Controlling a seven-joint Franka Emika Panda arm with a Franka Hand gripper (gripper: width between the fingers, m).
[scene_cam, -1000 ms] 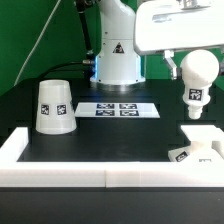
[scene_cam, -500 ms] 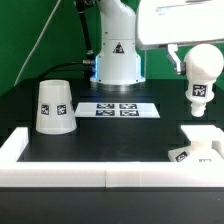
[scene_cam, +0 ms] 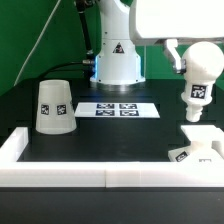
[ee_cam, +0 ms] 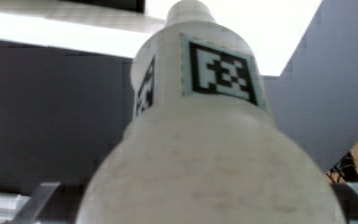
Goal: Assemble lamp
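My gripper (scene_cam: 201, 60) is shut on the lamp bulb (scene_cam: 203, 70) at the exterior view's right. It grips the ball head and the tagged stem hangs downward. The bulb is in the air, clear of the flat square base (scene_cam: 203, 143), which lies on the table below it near the front right corner. The cup-shaped shade (scene_cam: 53, 106) stands mouth down at the exterior view's left, far from the gripper. In the wrist view the bulb (ee_cam: 202, 140) fills the picture, stem and tag pointing away, and hides most of the gripper (ee_cam: 202, 205).
The marker board (scene_cam: 117, 109) lies in the middle of the dark table. The white robot pedestal (scene_cam: 118, 58) stands behind it. A raised white border (scene_cam: 100, 178) runs along the front and the left side of the table.
The gripper has carried the bulb a little up and toward the exterior view's right. The shade and base have not moved.
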